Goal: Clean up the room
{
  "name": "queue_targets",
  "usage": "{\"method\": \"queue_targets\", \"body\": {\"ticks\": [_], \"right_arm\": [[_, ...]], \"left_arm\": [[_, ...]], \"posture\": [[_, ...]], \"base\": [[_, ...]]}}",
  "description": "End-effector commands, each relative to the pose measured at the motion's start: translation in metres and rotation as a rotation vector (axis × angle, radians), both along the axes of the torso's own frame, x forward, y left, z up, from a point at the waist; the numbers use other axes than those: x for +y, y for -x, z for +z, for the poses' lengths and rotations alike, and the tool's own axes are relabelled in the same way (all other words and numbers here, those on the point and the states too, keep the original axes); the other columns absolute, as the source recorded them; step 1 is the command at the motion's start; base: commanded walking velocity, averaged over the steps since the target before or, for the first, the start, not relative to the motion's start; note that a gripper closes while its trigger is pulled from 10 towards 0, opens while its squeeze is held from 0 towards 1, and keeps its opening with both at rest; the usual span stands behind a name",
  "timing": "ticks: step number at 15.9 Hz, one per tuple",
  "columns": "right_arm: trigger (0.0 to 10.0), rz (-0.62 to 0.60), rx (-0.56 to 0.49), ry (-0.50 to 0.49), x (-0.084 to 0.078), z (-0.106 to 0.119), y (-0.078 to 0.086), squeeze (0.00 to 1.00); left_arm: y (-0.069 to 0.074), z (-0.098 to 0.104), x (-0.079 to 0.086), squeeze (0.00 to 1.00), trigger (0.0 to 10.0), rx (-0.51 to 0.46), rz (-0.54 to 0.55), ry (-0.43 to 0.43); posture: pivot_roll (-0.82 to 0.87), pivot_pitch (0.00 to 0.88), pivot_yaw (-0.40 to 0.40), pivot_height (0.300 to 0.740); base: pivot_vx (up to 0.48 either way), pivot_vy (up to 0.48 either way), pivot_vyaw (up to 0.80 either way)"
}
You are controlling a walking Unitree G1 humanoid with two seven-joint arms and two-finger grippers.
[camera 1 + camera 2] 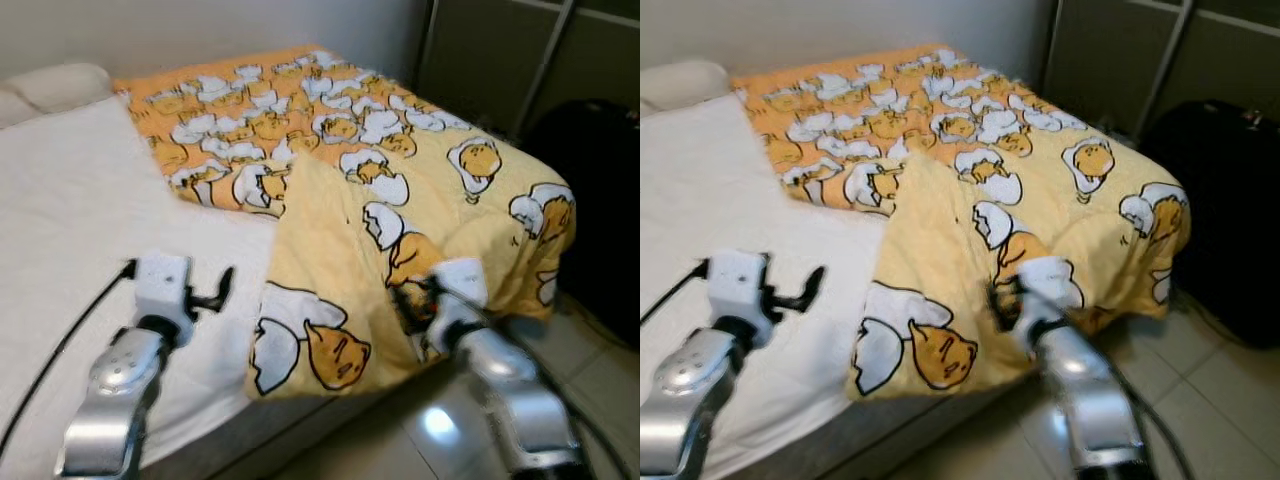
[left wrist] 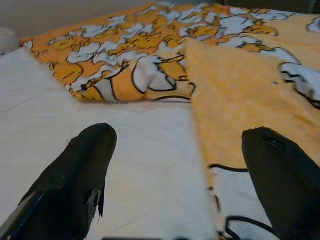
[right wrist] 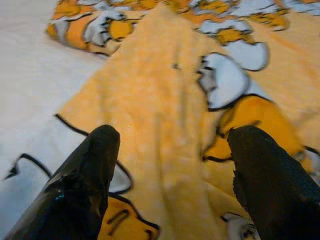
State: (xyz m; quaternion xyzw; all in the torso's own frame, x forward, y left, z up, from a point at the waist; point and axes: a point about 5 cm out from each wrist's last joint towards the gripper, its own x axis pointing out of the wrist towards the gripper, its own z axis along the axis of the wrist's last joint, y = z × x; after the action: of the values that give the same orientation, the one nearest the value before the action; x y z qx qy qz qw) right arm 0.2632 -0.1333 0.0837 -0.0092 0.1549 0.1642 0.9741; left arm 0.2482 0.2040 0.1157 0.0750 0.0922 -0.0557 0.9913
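While both arms reach out over the bed [image 1: 70, 210], the left tool [image 1: 213, 292] hovers above the bare white sheet with its two black fingers [image 2: 75, 185] spread wide and nothing between them. Just to its right lies the folded-over edge of the yellow blanket [image 1: 400, 170], printed with egg-yolk cartoon figures; the darker orange side of that blanket stretches ahead of the tool toward the wall. The right tool [image 1: 1005, 300] is down at the blanket's pale yellow fold near the bed's foot corner, its fingers [image 3: 85, 175] also parted, straddling the cloth without clamping it; whether the tips touch the fabric cannot be told. Ahead of the left tool and far off to its left, a white pillow [image 1: 60, 85] sits at the head of the bed. Beyond the right tool, past the draped corner of the blanket, a black bag [image 1: 1220, 200] stands on the tiled floor [image 1: 600, 380]; its contents cannot be seen.
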Motion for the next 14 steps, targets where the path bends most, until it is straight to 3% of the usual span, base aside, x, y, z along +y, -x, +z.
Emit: {"method": "queue_targets", "body": {"ticks": [1, 10, 11, 12, 14], "right_arm": [[10.0, -0.028, -0.023, 0.022, -0.01, 0.005, -0.002, 0.0], [10.0, -0.025, -0.023, 0.02, -0.01, 0.005, -0.002, 0.0], [10.0, 0.035, -0.023, 0.028, -0.024, 0.011, 0.002, 0.0], [10.0, 0.09, -0.015, 0.021, -0.037, 0.018, 0.008, 0.0], [10.0, 0.098, -0.009, 0.011, -0.035, 0.018, 0.01, 0.0]], "left_arm": [[-0.002, 0.004, -0.005, 0.81, 10.0, -0.018, -0.023, 0.007], [-0.003, 0.004, -0.005, 0.81, 10.0, -0.015, -0.029, 0.002], [-0.031, -0.017, -0.02, 0.51, 10.0, 0.082, -0.105, 0.055], [-0.055, -0.039, -0.043, 0.0, 10.0, 0.206, -0.206, 0.09], [-0.055, -0.044, -0.045, 0.0, 10.0, 0.23, -0.226, 0.087]], "posture": [[0.01, 0.0, 0.025, 0.74], [0.01, 0.0, 0.025, 0.74], [-0.1, 0.0, 0.072, 0.74], [-0.09, 0.0, 0.069, 0.74], [-0.09, 0.0, 0.071, 0.74]], "base": [[0.334, 0.0, 0.0], [0.333, 0.0, 0.0], [0.0, 0.0, 0.0], [0.0, 0.0, 0.0], [0.0, 0.0, 0.0]]}}
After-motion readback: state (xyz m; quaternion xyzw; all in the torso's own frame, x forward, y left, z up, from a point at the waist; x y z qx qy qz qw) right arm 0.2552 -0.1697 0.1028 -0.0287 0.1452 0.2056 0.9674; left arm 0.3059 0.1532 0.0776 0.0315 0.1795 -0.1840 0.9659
